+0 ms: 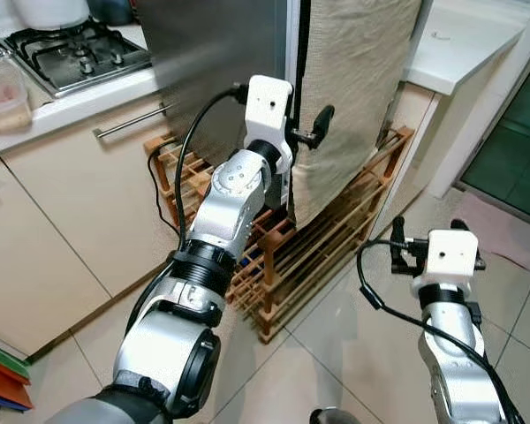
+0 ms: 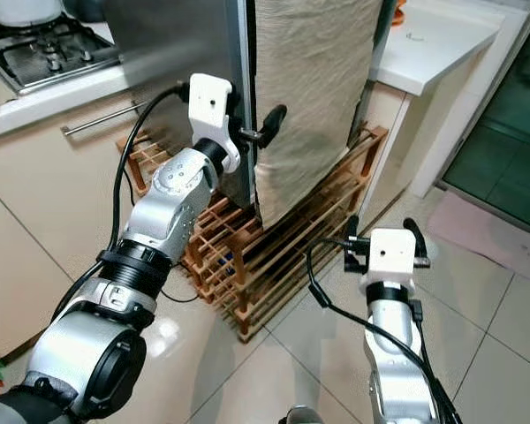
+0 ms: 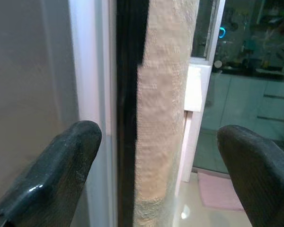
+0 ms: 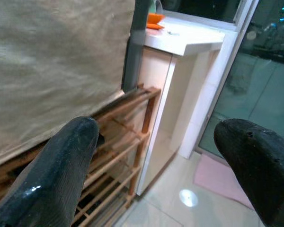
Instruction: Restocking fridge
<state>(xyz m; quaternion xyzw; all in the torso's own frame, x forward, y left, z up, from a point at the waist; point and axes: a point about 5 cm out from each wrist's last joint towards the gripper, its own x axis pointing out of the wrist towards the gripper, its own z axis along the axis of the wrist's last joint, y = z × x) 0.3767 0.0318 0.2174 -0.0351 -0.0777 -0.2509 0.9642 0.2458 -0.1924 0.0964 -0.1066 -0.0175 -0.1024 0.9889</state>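
Early stage: fridge (image 1: 216, 62) shut, its beige cloth-draped door (image 1: 353, 97) unopened, nothing stocked. Left gripper (image 1: 311, 132), fingers spread, straddles the door's edge seam (image 3: 125, 118). Right gripper (image 1: 424, 240) hangs open and empty near the wooden rack (image 1: 336, 247). Remaining: opening, loading.

The fridge (image 1: 212, 62) was smooth brushed metal; a coarse beige cloth (image 1: 353, 88) hung against it. Below the fridge, a slatted wooden rack (image 1: 318, 256) stood on glossy floor tiles (image 1: 353, 353).

head stereo: looks down at fridge (image 1: 221, 62) | wrists: close, along jaws | shared: cloth (image 3: 163, 142)
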